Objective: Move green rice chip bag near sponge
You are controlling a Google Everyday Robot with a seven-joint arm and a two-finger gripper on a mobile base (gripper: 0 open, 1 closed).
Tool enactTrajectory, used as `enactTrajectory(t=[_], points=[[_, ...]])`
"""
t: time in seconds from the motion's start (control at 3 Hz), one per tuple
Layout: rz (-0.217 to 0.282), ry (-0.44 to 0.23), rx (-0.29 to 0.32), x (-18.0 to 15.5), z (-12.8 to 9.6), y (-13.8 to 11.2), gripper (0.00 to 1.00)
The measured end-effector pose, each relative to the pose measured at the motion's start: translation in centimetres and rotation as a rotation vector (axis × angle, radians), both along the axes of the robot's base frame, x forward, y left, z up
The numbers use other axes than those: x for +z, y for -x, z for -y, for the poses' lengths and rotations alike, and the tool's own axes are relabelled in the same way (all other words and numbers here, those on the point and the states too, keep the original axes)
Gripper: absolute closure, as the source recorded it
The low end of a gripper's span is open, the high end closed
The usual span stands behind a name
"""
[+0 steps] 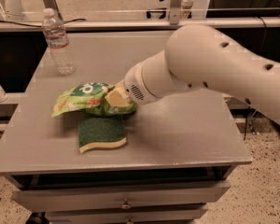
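The gripper [115, 98] rests on the green rice chip bag [81, 97], which lies just behind the sponge [101, 133].

I see my cream gripper [115, 97], on its white arm [200, 64], at the green rice chip bag [74, 101], light green with a dark green logo and white lettering, beside the dark-green-over-pale-yellow sponge [101, 133] on the grey table [177, 134]

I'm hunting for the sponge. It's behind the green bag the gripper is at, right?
No. The camera view shows the sponge in front of the green rice chip bag, nearer the front edge of the table. The gripper is at the bag.
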State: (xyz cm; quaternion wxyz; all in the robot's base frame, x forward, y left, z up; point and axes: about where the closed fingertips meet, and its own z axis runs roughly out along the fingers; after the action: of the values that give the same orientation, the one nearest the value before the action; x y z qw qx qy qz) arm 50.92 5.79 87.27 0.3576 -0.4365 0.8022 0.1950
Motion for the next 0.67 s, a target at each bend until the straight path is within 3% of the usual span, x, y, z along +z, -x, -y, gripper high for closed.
enactTrajectory(t=[0.67], points=[[-0.026, -0.011, 0.011, -0.01, 0.45, -0.07, 0.12]])
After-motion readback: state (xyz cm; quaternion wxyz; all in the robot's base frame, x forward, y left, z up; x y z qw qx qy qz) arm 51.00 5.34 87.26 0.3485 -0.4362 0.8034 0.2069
